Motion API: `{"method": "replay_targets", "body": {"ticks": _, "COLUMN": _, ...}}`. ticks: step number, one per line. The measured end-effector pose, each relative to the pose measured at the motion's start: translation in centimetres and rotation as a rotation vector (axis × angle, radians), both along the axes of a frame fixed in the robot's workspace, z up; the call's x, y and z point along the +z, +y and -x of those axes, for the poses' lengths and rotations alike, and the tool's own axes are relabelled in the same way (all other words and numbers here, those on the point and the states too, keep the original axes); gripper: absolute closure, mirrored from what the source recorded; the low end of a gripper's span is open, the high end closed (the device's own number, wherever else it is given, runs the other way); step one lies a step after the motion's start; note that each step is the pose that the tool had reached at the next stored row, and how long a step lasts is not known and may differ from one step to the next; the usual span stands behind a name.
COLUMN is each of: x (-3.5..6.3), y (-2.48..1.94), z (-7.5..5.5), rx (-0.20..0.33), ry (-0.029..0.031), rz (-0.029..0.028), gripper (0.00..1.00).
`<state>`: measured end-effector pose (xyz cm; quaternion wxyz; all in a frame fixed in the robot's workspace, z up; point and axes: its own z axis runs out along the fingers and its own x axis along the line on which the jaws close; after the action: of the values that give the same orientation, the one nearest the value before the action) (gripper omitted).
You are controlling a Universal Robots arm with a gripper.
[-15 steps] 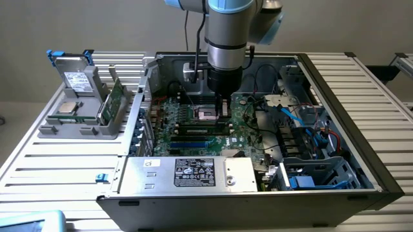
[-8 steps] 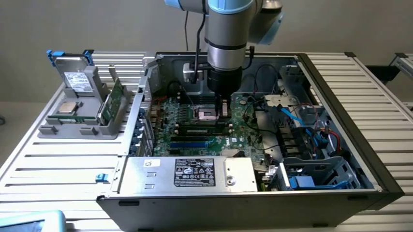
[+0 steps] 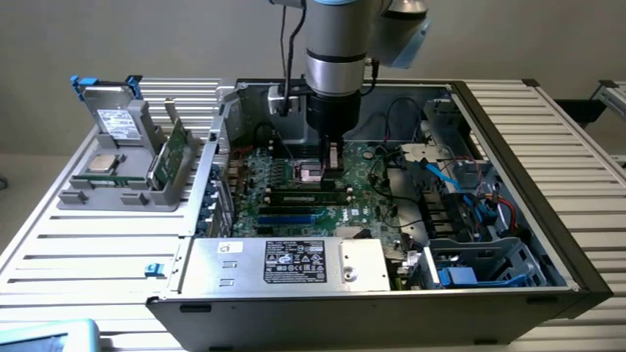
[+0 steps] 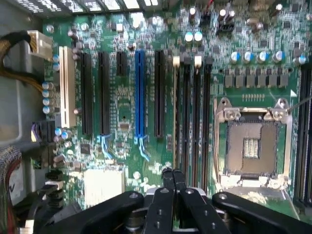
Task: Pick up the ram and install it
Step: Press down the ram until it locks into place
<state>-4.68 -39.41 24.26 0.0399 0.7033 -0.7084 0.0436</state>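
On the exterior view's left, a grey holder (image 3: 117, 192) carries a drive, a processor chip and a green card (image 3: 174, 155). In the open computer case (image 3: 509, 147), the gripper (image 3: 333, 163) hangs over the motherboard (image 4: 126, 122), fingers pressed together, empty. The ram (image 3: 311, 196) sits seated in its slot just below.

Item, as I saw it from my post: a plain grey-beige wall (image 3: 146, 37) stood behind, evenly lit and unmarked. Beneath lay a white slatted metal table (image 3: 88, 257), its long ribs running across, with dark frame edging (image 3: 577, 242) along the exterior view's right. A small blue plastic clip (image 3: 152, 270) sat on the slats. A pale blue-rimmed object (image 3: 49, 339) lay at the near corner, unidentified.
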Motion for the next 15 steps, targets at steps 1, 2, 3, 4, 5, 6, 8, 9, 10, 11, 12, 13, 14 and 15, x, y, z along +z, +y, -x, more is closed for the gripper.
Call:
{"method": "replay_targets", "body": {"ticks": 1, "x": 0.01, "y": 0.0, "z": 0.4, "rx": 0.0, "ry": -0.0014, "rz": 0.0003, "gripper": 0.89}}
{"method": "replay_targets", "body": {"ticks": 2, "x": 0.01, "y": 0.0, "z": 0.8, "rx": 0.0, "ry": -0.0026, "rz": 0.0003, "gripper": 0.89}}
{"method": "replay_targets", "body": {"ticks": 3, "x": 0.01, "y": 0.0, "z": 1.2, "rx": 0.0, "ry": -0.0035, "rz": 0.0004, "gripper": 0.89}}
{"method": "replay_targets", "body": {"ticks": 4, "x": 0.01, "y": 0.0, "z": 1.6, "rx": 0.0, "ry": -0.0044, "rz": 0.0004, "gripper": 0.89}}
{"method": "replay_targets", "body": {"ticks": 5, "x": 0.01, "y": 0.0, "z": 2.0, "rx": 0.0, "ry": -0.0054, "rz": 0.0003, "gripper": 0.89}}
{"method": "replay_targets", "body": {"ticks": 6, "x": 0.01, "y": 0.0, "z": 2.4, "rx": 0.0, "ry": -0.0061, "rz": 0.0004, "gripper": 0.89}}
{"method": "replay_targets", "body": {"ticks": 8, "x": -0.04, "y": 0.0, "z": 2.9, "rx": 0.0, "ry": -0.0076, "rz": 0.0003, "gripper": 0.89}}
{"method": "replay_targets", "body": {"ticks": 9, "x": -0.14, "y": 0.01, "z": 3.0, "rx": 0.0, "ry": -0.0079, "rz": -0.0001, "gripper": 0.89}}
{"method": "replay_targets", "body": {"ticks": 10, "x": -0.27, "y": 0.0, "z": 3.1, "rx": 0.0, "ry": -0.0078, "rz": 0.0003, "gripper": 0.89}}
{"method": "replay_targets", "body": {"ticks": 11, "x": -0.44, "y": 0.0, "z": 3.1, "rx": 0.0, "ry": -0.0078, "rz": 0.0004, "gripper": 0.89}}
{"method": "replay_targets", "body": {"ticks": 12, "x": -0.57, "y": 0.0, "z": 3.2, "rx": 0.0, "ry": -0.0079, "rz": 0.0003, "gripper": 0.89}}
{"method": "replay_targets", "body": {"ticks": 13, "x": -0.62, "y": 0.01, "z": 3.2, "rx": 0.0, "ry": -0.0079, "rz": 0.0004, "gripper": 0.89}}
{"method": "replay_targets", "body": {"ticks": 14, "x": -0.66, "y": 0.01, "z": 3.4, "rx": 0.0, "ry": -0.0078, "rz": 0.0004, "gripper": 0.89}}
{"method": "replay_targets", "body": {"ticks": 15, "x": -0.7, "y": 0.03, "z": 3.6, "rx": 0.0, "ry": -0.0079, "rz": 0.0003, "gripper": 0.89}}
